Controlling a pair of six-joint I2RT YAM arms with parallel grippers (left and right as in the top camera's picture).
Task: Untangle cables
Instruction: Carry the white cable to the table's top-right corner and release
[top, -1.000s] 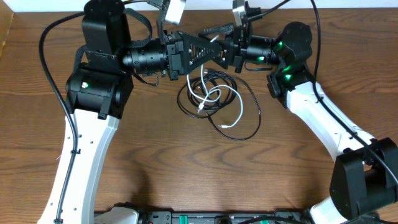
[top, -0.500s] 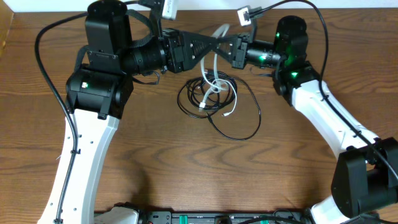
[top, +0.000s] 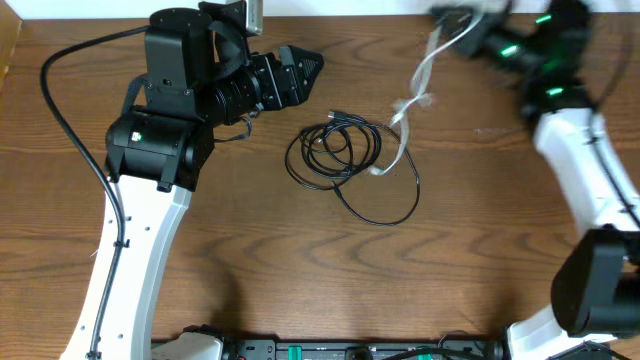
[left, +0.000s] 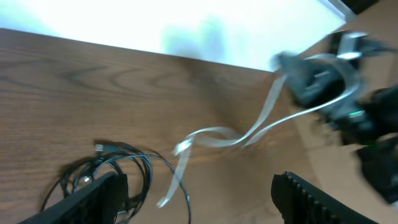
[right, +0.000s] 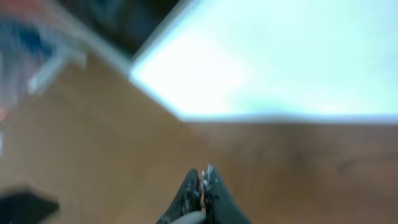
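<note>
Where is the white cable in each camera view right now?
Overhead: white cable hangs from the right gripper, top right, down to the black cable coil at centre.
Left wrist: runs from upper right to lower centre, beside the coil.
Right wrist: perhaps a pale sliver at the bottom edge; too blurred to tell.
Shared landmark: the black cable coil, overhead and left wrist only.

Right pincer (top: 456, 17) blurred at overhead top edge; white cable (top: 403, 108) smeared. Right wrist view wholly blurred. Black cable (left: 118, 151) coil cut by left wrist bottom edge.
</note>
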